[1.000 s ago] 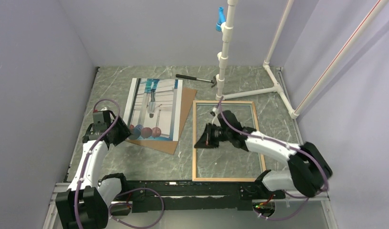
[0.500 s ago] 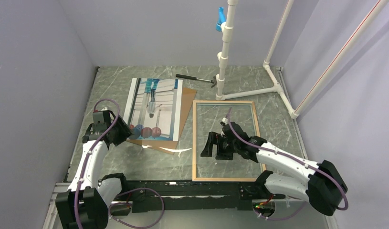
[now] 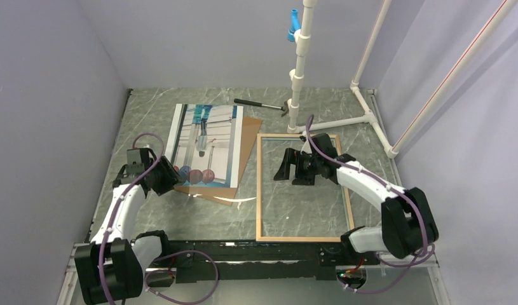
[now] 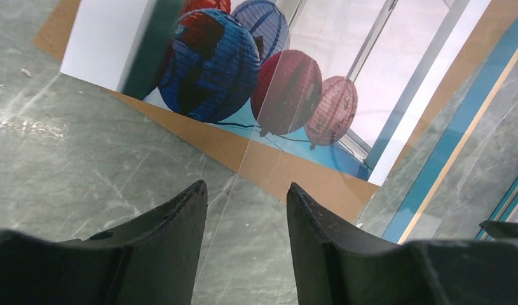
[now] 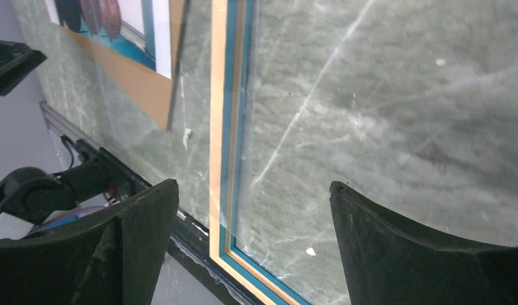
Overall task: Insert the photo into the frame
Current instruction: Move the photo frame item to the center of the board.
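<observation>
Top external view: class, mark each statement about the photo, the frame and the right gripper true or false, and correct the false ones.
1. The photo lies inside the frame. False: it lies on the brown backing board, left of the frame.
2. The frame lies flat on the table. True.
3. The right gripper is shut on the frame. False: its jaws stand wide apart above the frame, holding nothing.
4. A hammer lies on the far part of the table, beyond the photo. True.
</observation>
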You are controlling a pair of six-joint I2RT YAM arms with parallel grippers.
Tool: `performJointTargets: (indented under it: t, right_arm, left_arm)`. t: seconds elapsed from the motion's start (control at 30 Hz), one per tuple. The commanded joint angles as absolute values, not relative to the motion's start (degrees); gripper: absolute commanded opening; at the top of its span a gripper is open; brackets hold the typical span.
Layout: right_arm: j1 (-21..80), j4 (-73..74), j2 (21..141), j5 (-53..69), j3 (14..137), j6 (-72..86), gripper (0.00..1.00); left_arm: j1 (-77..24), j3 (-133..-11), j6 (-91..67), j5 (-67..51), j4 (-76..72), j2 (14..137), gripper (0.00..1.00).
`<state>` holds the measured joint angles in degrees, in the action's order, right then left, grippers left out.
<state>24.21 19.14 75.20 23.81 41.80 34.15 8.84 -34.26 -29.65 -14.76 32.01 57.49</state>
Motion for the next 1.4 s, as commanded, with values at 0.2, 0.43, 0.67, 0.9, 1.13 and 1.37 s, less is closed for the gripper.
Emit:
performJointTargets:
  t: [0.2,0.43,0.67,0.9,1.13,1.37]
  right_arm:
    - [20.5,6.0,90.5,41.0,48.3,31.1,0.84]
    - [20.5,-7.2,99.0,47.7,49.4,38.8,0.63]
    - [21.2,-15.6,102.7,49.7,49.0,44.4,0.46]
    - [21.8,-17.2,104.1,49.7,47.9,45.2,0.14]
    - [21.7,-13.7,101.0,48.5,46.6,42.2,0.00]
    - [21.3,-3.9,95.5,46.0,44.8,35.7,0.00]
  left_arm:
    - [6.3,-31.7,-28.9,-18.7,25.1,65.1,0.51]
    - [3.8,-31.1,-29.2,-18.4,22.1,70.6,0.48]
    - [3.2,-31.8,-28.9,-17.9,22.5,70.2,0.47]
    - [3.2,-32.6,-28.4,-17.3,24.2,68.8,0.47]
    - [3.1,-33.2,-28.6,-15.8,25.7,66.0,0.47]
    - [3.2,-33.1,-28.3,-14.8,26.4,63.3,0.49]
